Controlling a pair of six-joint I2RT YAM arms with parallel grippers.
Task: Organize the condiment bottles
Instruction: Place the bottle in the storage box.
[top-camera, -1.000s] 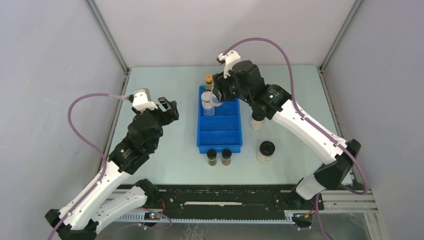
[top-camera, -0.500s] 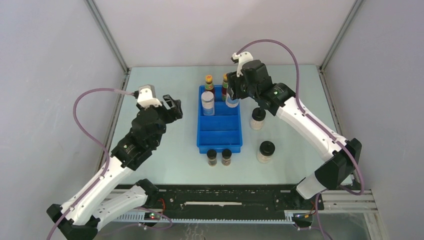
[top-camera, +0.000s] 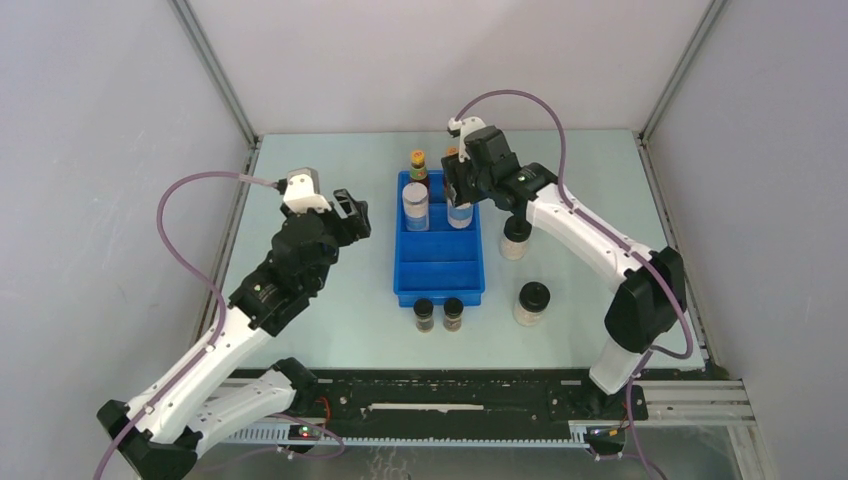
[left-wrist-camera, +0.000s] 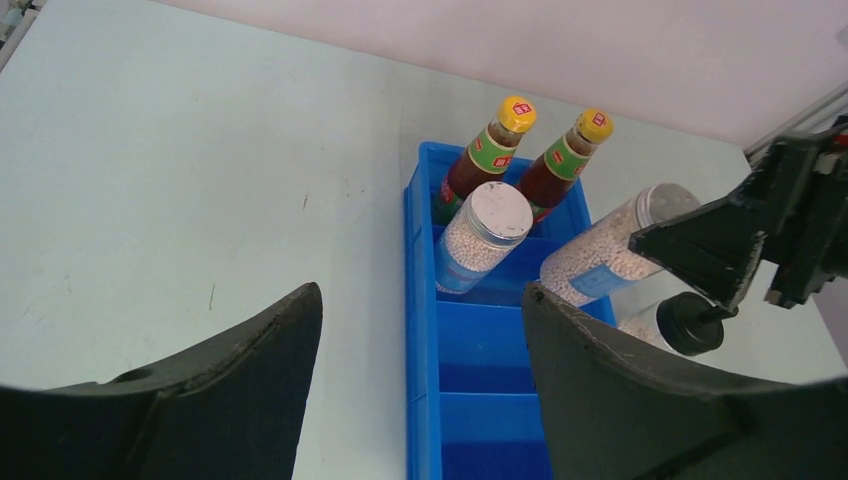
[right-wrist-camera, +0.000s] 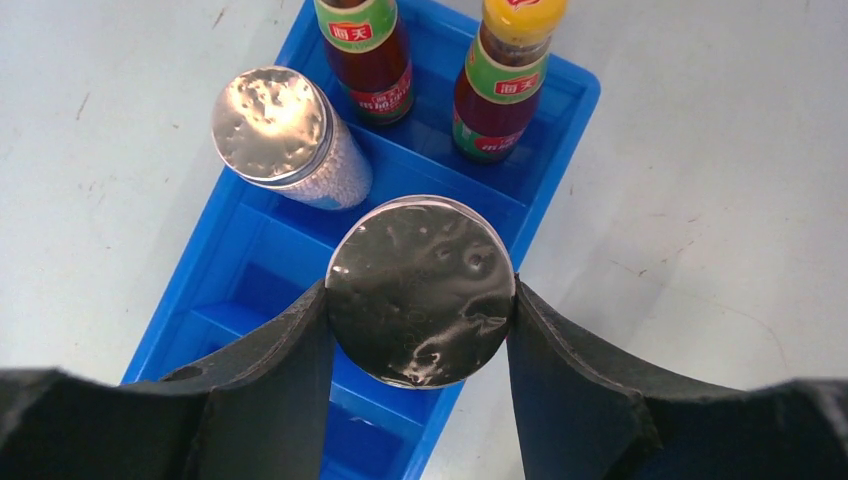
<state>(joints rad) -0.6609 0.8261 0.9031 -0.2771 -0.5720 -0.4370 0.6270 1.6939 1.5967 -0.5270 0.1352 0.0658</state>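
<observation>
Two red sauce bottles with yellow caps (top-camera: 417, 165) (right-wrist-camera: 500, 85) stand in the far compartment of the blue tray (top-camera: 403, 275). One grey-lidded jar (top-camera: 415, 205) stands in the second compartment. My right gripper (top-camera: 458, 195) is shut on the other grey-lidded jar (right-wrist-camera: 420, 290) and holds it tilted over the right side of that compartment. Two pale black-lidded jars (top-camera: 516, 238) (top-camera: 531, 302) stand right of the tray. Two tiny dark jars (top-camera: 424, 314) (top-camera: 453, 313) stand in front of it. My left gripper (top-camera: 350, 215) is open and empty, left of the tray.
The tray's two near compartments (left-wrist-camera: 480, 400) hold nothing. In the left wrist view the right gripper's fingers (left-wrist-camera: 720, 250) hang over the tray's right rim, with a black-lidded jar (left-wrist-camera: 685, 322) just beyond. The enclosure walls stand close on both sides.
My right gripper has lowered the grey-lidded jar towards the right side of the tray. My left arm has moved only slightly towards the tray.
</observation>
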